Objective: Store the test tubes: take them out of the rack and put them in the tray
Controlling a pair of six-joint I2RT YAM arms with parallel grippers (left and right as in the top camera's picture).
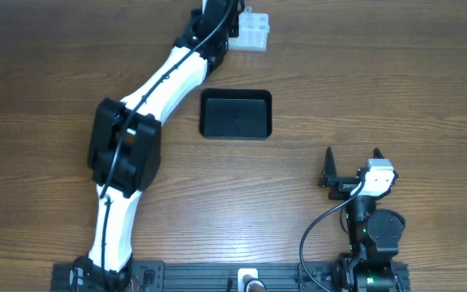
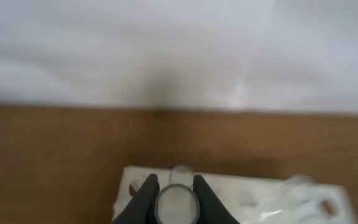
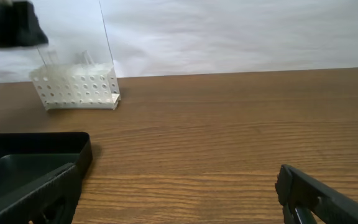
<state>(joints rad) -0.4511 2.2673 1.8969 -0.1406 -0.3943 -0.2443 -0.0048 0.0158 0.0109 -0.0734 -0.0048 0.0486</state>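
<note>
Since the left gripper has its jaws clamped on a test tube already lifted out of the rack, at twelve o'clock from the tray, the next move should carry the tube over to the tray. The right gripper rests with jaws apart, at four o'clock from the tray.
</note>
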